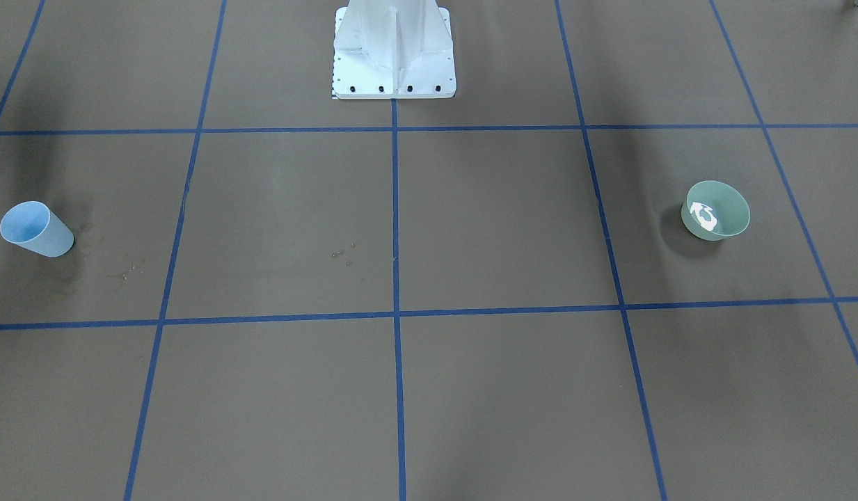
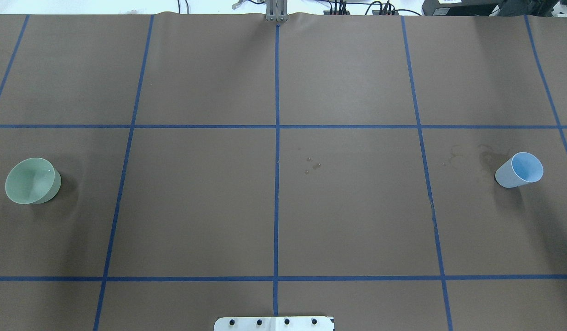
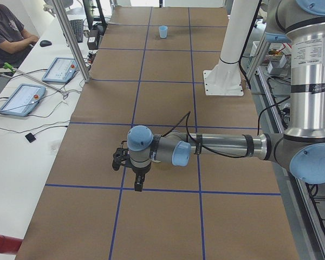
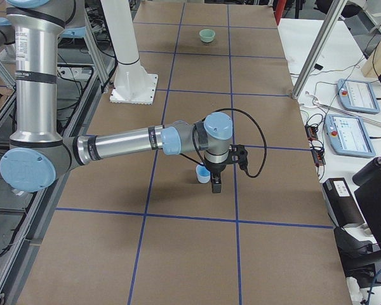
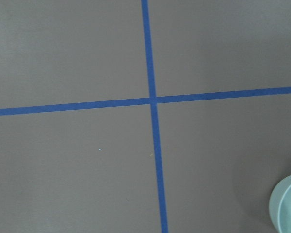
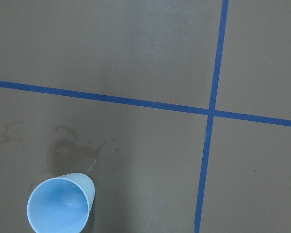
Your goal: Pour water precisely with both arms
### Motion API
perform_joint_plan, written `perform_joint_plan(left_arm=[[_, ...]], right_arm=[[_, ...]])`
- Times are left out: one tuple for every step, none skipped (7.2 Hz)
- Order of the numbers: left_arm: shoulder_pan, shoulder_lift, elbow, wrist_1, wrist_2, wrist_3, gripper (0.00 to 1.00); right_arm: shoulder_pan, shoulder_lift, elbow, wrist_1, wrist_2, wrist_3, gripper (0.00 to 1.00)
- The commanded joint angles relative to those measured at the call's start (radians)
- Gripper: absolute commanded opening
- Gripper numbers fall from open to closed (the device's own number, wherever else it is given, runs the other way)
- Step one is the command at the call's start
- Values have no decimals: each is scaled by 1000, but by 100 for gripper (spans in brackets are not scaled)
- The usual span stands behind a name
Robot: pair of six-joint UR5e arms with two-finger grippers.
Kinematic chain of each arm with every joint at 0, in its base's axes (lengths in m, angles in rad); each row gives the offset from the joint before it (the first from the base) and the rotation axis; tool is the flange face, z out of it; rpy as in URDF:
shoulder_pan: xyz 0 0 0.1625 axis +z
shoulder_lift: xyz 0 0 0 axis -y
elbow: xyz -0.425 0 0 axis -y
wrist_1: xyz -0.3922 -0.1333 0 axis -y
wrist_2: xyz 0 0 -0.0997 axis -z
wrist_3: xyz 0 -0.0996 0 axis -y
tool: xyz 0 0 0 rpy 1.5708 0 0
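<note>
Fingers of left gripper and right gripper: spread or pressed together, cannot tell. Both show only from the table ends, and neither carries anything that I can see. Right gripper hangs just beside the blue cup, above the table. Left gripper hangs over bare paper, with the green bowl at the edge of its wrist view. Cup and bowl stand upright, well apart, at opposite ends.

Water: only a faint ripple in the cup bottom, a small amount by my reading. Bowl shows one glint; contents unclear.

Risks, as judgement:
- Cup looks thin and tapered; a hard pinch could buckle the wall and push water over the rim
- Damp stain beside the cup and drops mid-table: wet paper, so the cup base may slip on pickup
- Long carry toward the bowl; any jerk sloshes out what little there is
- Bowl looks light and is unheld; may skid or tip if gripped off-centre
- Grippers meeting mid-table could clash; too quick a tilt and the stream overshoots the bowl
</note>
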Motion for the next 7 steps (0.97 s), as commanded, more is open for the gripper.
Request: perform_joint_plan(left_arm=[[-11, 45, -67, 22, -27, 2, 100], [-7, 51, -48, 26, -30, 2, 100], [-5, 45, -26, 26, -30, -1, 100], [-5, 39, 9, 23, -29, -6, 100], [-5, 39, 14, 25, -29, -10, 100], [-5, 39, 14, 22, -30, -10, 100], [-5, 39, 12, 14, -36, -10, 100]], right_arm=[[8, -39, -6, 0, 3, 1, 99], [8, -63, -9, 1, 1, 1, 99], [8, -80, -12, 0, 4, 3, 99], [8, -104, 14, 6, 4, 2, 99], [8, -100, 13, 5, -2, 9, 99], [8, -99, 13, 6, -8, 12, 99], [8, -95, 7, 6, -14, 12, 99]])
